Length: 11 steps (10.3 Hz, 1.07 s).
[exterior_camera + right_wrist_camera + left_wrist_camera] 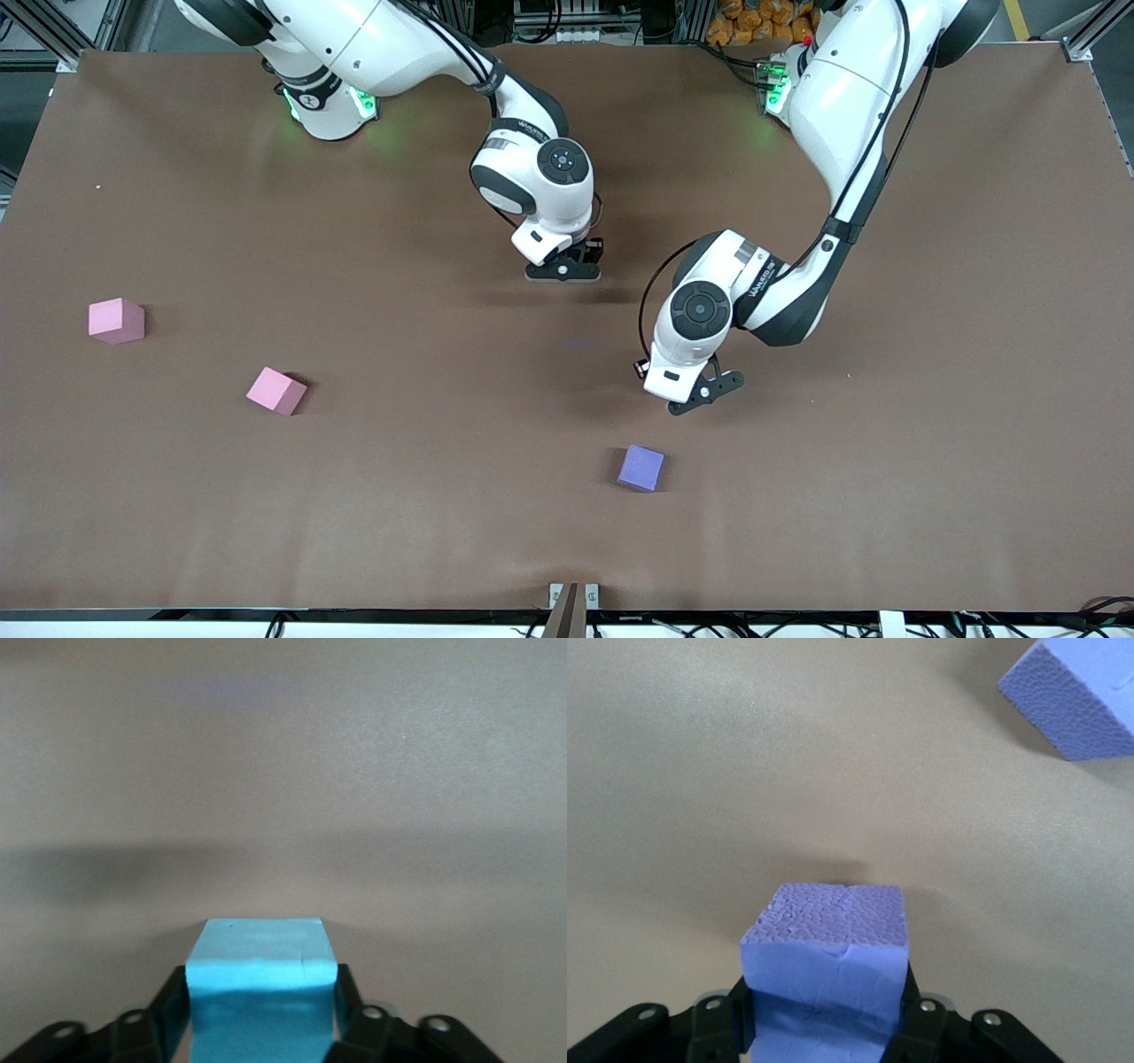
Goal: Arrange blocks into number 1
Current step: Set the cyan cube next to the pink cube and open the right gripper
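- Left gripper [824, 1028]: its fingers [731, 1014] pinch a purple block [824, 948] at both side faces, above the worktop [443, 496].
- Right gripper [261, 1019]: a light blue block [260, 979] sits between its fingers [168, 1005]; whether they press it or stand slightly off, I cannot tell.
- A second purple block [640, 467] lies on the brown worktop, near the left gripper.
- Two pink cubes [116, 320] rest toward the right arm's end.
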Tool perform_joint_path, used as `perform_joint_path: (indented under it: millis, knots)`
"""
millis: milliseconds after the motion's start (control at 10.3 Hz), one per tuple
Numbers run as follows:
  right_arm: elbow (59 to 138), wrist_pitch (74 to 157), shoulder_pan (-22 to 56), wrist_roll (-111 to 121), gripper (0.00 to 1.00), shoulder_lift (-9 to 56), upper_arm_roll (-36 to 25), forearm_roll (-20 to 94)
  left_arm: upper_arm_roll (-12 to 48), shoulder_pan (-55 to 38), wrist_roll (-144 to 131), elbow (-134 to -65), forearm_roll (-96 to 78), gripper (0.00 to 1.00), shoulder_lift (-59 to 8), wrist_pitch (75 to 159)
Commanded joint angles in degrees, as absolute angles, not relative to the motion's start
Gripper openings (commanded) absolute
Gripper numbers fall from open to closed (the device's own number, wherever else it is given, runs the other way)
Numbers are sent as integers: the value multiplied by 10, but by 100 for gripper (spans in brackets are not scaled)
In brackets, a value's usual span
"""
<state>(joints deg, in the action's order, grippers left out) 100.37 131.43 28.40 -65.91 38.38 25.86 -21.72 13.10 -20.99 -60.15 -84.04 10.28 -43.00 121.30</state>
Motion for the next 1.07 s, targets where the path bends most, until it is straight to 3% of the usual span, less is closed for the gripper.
perform_joint_path:
  millis: [0,387,969]
  knots:
    - [1011,1290,272,-665,100,367,267,-225,132,-210,-594,-845,115,57,-418,1204]
    - [989,1230,224,-646,100,314,295,-201,156,-211,-600,-845,110,57,-412,1203]
    - [989,1087,-47,-482,100,232,436,-173,164,-261,-621,-846,106,57,-413,1187]
